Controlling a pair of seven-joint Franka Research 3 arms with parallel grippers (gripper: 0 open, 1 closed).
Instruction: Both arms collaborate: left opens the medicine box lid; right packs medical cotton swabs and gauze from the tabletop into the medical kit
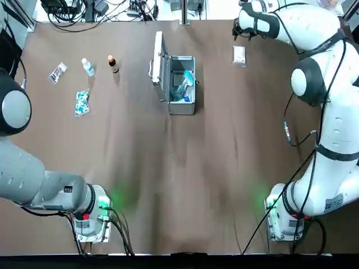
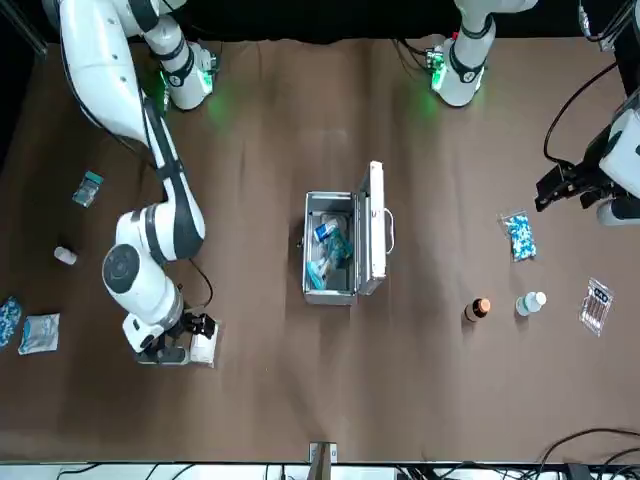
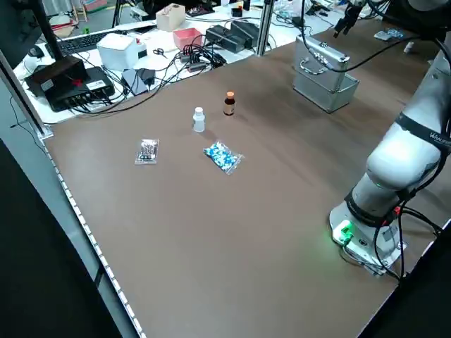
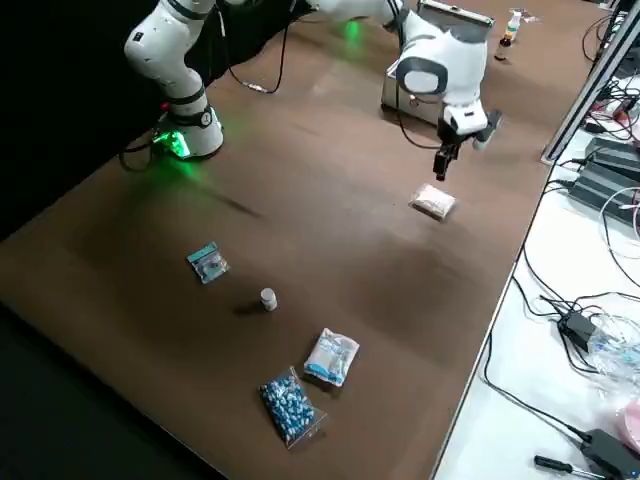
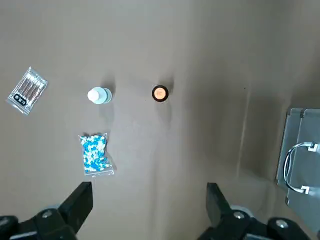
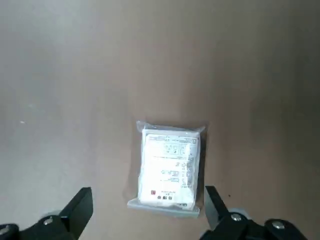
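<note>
Our left claw [image 5: 150,187] hangs at the left end of the table, its two fingers spread wide, holding nothing. In the top view, a clear packet [image 1: 57,73], a white-capped bottle [image 1: 88,66], a blue-and-white speckled packet [image 1: 82,103] and a brown bottle [image 1: 114,64] lie or stand to its right. Farther right, toward our other claw, the silver lid [image 1: 160,64] stands open on the left side of the metal case [image 1: 182,109]. Inside we see teal-blue plastic packaging [image 1: 187,81], crumpled together; we cannot tell whether the swabs are in it. Next comes the gauze [image 6: 169,167], a flat whitish packet in clear wrap, right by our right claw [image 6: 150,190], which is released, fingers wide apart and gripping nothing. The right wrist view shows printing on the gauze that the top view leaves unreadable. The right side view adds what the top view lacks: beyond that claw lie a teal-topped packet [image 4: 208,262], a small white bottle [image 4: 268,299], a pale bluish packet [image 4: 331,357] and another speckled bag [image 4: 292,406].
</note>
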